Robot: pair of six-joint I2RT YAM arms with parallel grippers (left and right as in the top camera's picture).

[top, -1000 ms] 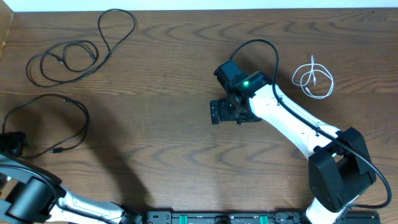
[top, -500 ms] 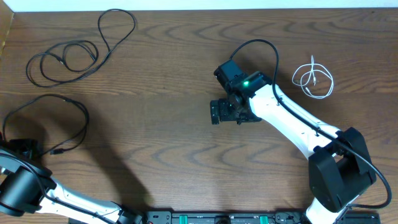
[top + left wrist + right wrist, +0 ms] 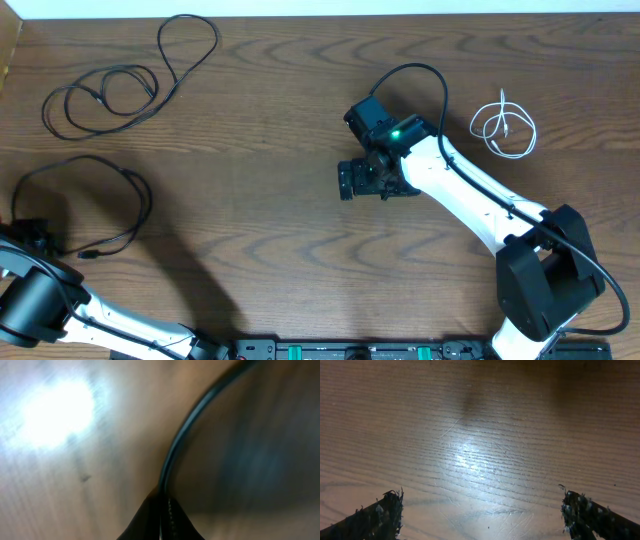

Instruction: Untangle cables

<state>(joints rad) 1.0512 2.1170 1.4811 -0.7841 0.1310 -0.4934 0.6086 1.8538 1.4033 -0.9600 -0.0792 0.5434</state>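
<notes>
Three cables lie apart on the wooden table. One black cable (image 3: 105,95) sprawls in loops at the far left. A second black cable (image 3: 110,168) forms one loop at the left edge, its small plug (image 3: 86,256) lying loose. My left gripper (image 3: 30,236) is shut on this loop; in the left wrist view the cable (image 3: 185,430) curves up and right out of the closed left gripper (image 3: 162,510). The white cable (image 3: 503,128) is coiled at the far right. My right gripper (image 3: 345,182) stands open over bare wood mid-table, and the right wrist view shows nothing between the right gripper's (image 3: 480,510) fingers.
A thick black wire (image 3: 425,75) arcs over the right arm's wrist. The table's back edge (image 3: 320,14) meets a pale wall. The arm bases (image 3: 350,350) sit along the front edge.
My left gripper has shut on the black loop at the left edge. That loop and its plug have shifted slightly down and right. The right arm has not moved.
</notes>
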